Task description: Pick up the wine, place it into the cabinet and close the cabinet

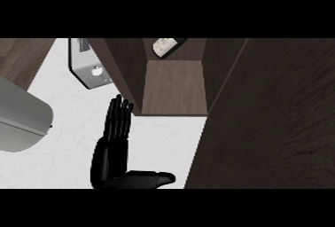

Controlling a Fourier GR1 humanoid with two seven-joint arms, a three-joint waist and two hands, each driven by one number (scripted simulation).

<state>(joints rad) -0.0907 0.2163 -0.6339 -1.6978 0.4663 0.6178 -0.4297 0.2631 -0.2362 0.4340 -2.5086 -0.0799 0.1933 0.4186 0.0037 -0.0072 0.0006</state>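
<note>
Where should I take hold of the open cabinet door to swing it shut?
Probably the long edge of the cabinet door beside the opening, approached from the left, where the open left robot hand rests. No handle shows; the panel is flat.

Overall: soft, even light; its source cannot be told.
Counter (pixel 72 150): white, the brightest surface, flatly lit.
Cabinet (pixel 173 88): dim inside, walls darker than the shelf floor.
Cabinet door (pixel 274 133): dark, with a faint paler patch.
Left hand (pixel 110 153): black — only a slight sheen marks the fingers (pixel 121 116).
</note>
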